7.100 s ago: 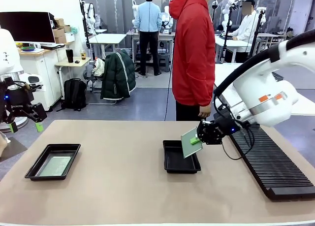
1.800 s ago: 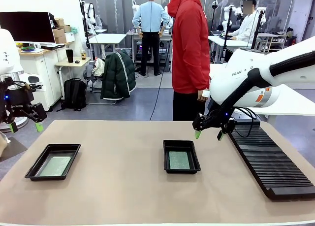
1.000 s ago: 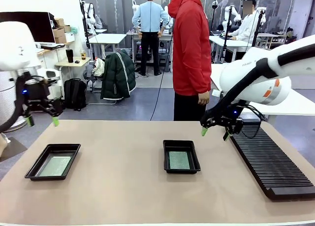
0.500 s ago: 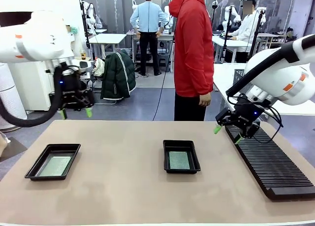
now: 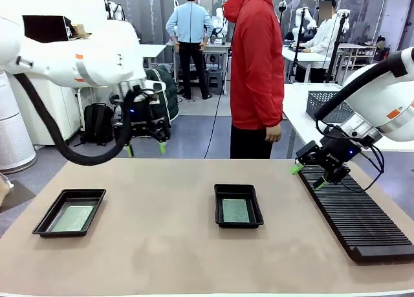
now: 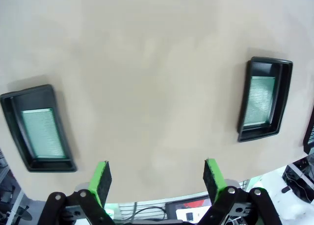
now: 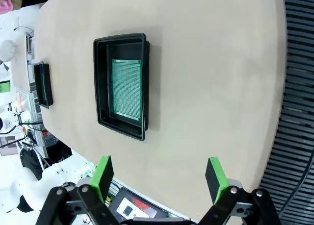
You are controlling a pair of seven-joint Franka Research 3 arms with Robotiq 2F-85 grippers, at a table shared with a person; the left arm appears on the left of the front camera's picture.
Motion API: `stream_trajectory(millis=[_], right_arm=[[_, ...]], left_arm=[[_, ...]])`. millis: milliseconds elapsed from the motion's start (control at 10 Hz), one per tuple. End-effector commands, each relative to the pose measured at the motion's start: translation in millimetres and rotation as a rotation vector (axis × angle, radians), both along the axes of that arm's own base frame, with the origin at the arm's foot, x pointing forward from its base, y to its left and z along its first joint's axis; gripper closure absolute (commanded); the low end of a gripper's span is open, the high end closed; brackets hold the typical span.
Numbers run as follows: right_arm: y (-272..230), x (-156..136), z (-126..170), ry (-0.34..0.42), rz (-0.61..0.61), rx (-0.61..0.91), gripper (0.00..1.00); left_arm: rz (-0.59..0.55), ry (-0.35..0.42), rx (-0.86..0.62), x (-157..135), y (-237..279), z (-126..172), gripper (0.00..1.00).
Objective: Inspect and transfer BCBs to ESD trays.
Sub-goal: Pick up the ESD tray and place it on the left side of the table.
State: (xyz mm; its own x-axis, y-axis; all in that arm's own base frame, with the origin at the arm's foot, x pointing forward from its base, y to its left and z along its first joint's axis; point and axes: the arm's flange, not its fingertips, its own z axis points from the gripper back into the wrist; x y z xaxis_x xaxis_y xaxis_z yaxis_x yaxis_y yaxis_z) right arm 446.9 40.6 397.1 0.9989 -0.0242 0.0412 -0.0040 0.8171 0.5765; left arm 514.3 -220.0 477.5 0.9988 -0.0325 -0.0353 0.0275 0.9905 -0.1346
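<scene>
On table, BCBs (image 5: pixel 235 210) in ESD trays (image 5: pixel 239 222), well apart from both spread, empty claws (image 5: pixel 308 176).

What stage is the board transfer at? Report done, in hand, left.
Done: the left tray and the middle tray each hold one green board lying flat.
In hand: nothing. The left tool hangs open above the table's far edge; the right tool hangs open by the far end of the black slotted rack.
Left: no loose board shows on the table.
</scene>
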Motion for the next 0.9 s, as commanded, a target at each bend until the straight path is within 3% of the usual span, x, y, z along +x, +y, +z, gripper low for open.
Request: stream_trajectory(millis=[0,800], right_arm=[[5,-2,4,0.008,-0.013,-0.026,0.00],[5,-2,4,0.008,-0.013,-0.026,0.00]], left_arm=[[0.024,-0.021,0.019,0,-23,-14,0.00],[0.028,-0.029,0.070,20,-152,-78,0.00]])
